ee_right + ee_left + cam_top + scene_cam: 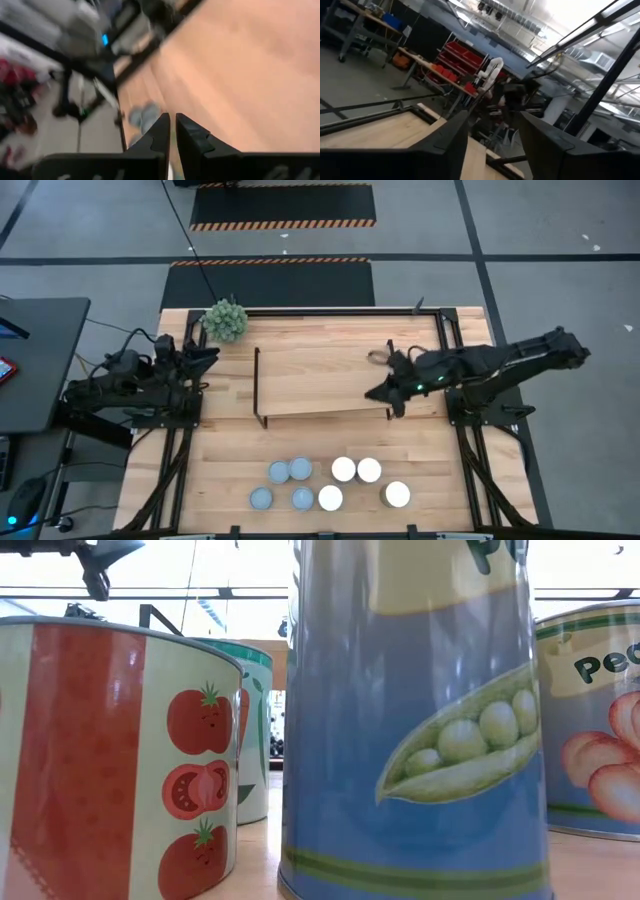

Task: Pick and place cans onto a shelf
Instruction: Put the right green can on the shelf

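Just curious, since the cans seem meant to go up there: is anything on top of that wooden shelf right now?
No can is on the shelf; its board looks bare. Only the right gripper overlaps its right end, hiding a small patch there. All eight cans sit on the table in front.

The high view looks straight down on the whole table; the low view sits at tabletop height, very close to the cans; each wrist view looks forward past its own fingers; the right wrist view shares those cans.
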